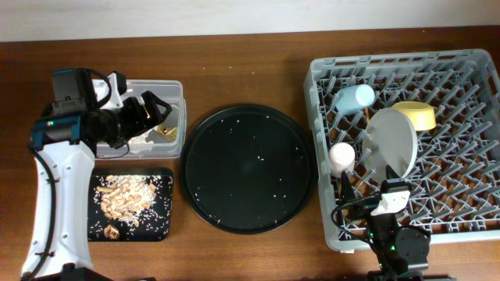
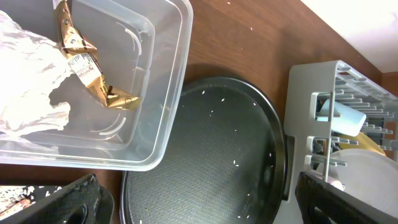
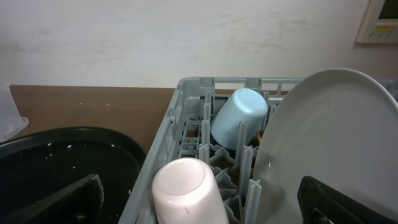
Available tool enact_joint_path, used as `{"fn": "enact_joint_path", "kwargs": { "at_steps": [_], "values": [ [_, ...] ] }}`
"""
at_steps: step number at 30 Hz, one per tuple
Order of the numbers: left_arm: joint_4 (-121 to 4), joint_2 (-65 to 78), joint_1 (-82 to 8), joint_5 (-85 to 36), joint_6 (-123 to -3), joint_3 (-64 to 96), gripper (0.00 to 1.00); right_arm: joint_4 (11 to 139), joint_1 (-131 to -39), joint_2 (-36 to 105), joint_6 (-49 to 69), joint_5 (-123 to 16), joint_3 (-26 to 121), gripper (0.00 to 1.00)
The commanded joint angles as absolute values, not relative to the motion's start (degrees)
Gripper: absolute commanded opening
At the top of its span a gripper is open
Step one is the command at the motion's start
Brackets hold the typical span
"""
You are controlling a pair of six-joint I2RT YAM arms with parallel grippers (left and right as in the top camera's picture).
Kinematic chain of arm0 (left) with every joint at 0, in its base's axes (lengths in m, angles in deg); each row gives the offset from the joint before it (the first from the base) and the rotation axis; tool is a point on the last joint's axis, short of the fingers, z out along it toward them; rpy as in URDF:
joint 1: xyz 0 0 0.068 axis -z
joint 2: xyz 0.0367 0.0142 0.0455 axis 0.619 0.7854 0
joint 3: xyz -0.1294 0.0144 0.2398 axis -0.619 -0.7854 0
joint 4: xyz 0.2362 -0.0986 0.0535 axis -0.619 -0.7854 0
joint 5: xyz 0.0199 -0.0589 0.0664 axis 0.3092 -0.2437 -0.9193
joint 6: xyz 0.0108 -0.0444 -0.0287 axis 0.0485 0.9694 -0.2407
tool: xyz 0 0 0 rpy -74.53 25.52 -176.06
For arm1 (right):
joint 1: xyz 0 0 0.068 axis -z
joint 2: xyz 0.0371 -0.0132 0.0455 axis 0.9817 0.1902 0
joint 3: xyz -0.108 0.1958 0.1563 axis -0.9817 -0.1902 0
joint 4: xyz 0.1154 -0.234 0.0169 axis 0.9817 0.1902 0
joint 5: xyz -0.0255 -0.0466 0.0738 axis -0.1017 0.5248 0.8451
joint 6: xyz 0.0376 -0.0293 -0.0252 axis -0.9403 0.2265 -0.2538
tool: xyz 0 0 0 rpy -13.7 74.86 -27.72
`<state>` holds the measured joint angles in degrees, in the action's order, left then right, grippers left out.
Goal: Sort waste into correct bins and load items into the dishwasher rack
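Observation:
The clear tub [image 1: 176, 100] holds the white napkin [image 2: 28, 81] and the gold-brown wrapper [image 2: 93, 68]. My left gripper [image 1: 156, 112] hovers over the tub, open and empty; in the left wrist view [image 2: 199, 211] its fingers frame the round tray. The shallow black tray [image 1: 162, 204] holds the food scraps [image 1: 123, 197]. The grey rack [image 1: 328, 195] holds the blue cup [image 1: 355, 97], yellow bowl [image 1: 416, 115], upright plate [image 1: 391, 144] and pink cup [image 1: 341, 156]. My right gripper [image 1: 388, 186] is open at the rack's near edge, just in front of the pink cup [image 3: 186, 193]. I cannot make out the chopsticks.
The large round black tray [image 1: 248, 168] lies between the bins and the rack, dotted with rice-like crumbs. Bare wooden table [image 1: 250, 78] shows behind it. A pale wall runs along the table's far edge.

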<state>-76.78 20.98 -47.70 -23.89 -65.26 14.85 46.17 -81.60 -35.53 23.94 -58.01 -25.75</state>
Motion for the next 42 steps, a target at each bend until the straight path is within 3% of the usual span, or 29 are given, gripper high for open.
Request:
{"fn": "enact_joint_path", "kwargs": {
  "at_steps": [1,6,11,16,23,30,36,42],
  "values": [
    [-76.80,17.33,-47.17,-23.87,-65.77,15.04,1.00,46.56,-81.65,-36.05,23.44,-59.15,-26.06,0.98],
    [-77.06,5.26,-42.56,-27.49,-65.77,15.04,1.00,46.56,-81.65,-36.05,23.44,-59.15,-26.06,0.98],
    [-77.06,-9.71,-34.78,-40.24,-65.77,13.08,1.00,46.56,-81.65,-36.05,23.44,-59.15,-26.06,0.98],
    [-74.39,-28.64,-30.52,-47.93,-65.74,-2.38,1.00,46.56,-81.65,-36.05,23.44,-59.15,-26.06,0.98],
    [-44.25,-50.10,-32.46,-48.67,-65.72,-36.71,1.00,46.56,-81.65,-36.05,23.44,-59.15,-26.06,0.98],
    [-20.32,-59.48,-33.23,-47.58,-65.72,-57.74,1.00,46.56,-81.65,-36.05,23.44,-59.15,-26.06,0.98],
    [-20.67,-62.28,-33.93,-47.87,-65.79,-63.16,1.00,46.56,-81.65,-36.05,23.44,-59.15,-26.06,0.98],
    [-29.08,-65.01,-34.98,-49.18,-65.81,-63.27,1.00,46.56,-81.65,-36.05,23.44,-59.15,-26.06,0.98]
  ]
}}
